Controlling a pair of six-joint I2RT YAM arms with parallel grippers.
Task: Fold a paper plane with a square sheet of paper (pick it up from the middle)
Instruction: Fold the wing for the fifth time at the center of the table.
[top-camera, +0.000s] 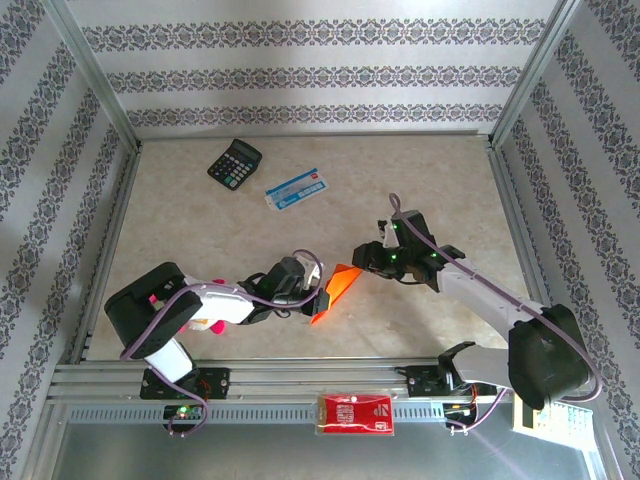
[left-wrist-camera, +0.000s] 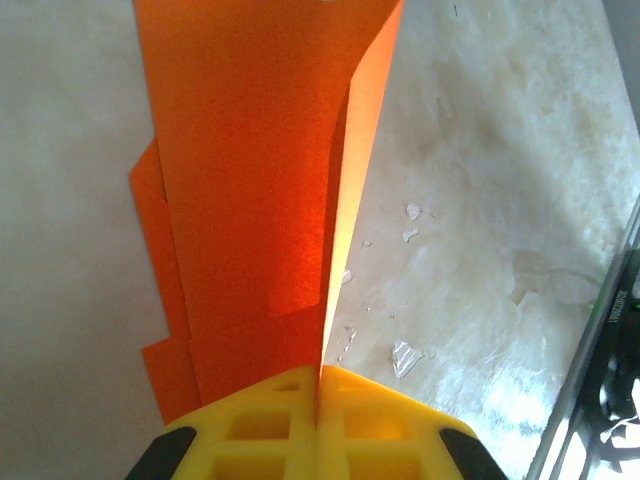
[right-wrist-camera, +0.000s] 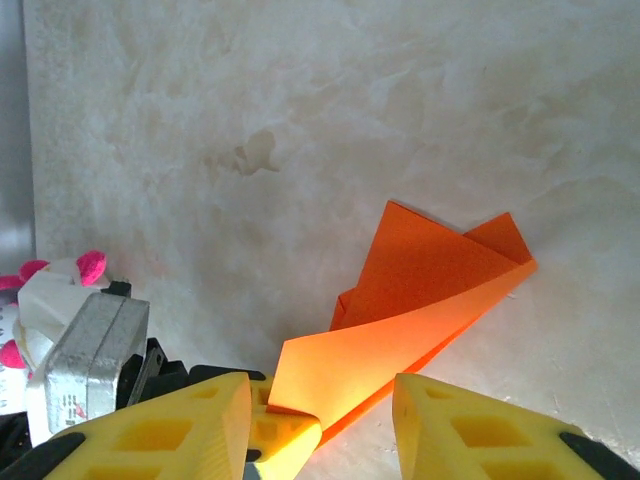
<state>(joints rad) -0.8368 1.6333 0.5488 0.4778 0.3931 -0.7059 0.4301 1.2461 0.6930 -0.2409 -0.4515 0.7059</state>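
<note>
A robotics lab test cell: a beige marble-patterned tabletop (top-camera: 200, 230) boxed in by silver aluminium frame bars (top-camera: 95, 80) and grey floral-striped wallpaper panels (top-camera: 320, 75), with two cabled robot arms (top-camera: 190, 305) bolted to a slotted metal rail (top-camera: 300, 385) at its near edge.

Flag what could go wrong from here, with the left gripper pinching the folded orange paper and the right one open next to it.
1. The left gripper clamps the orange paper at one narrow end only; its layers splay apart, so the folds may spring open.
2. The right gripper is open with a loose flap between its fingers; closing there could crumple it.
3. Both grippers sit close together, so a small move might knock them.
</note>
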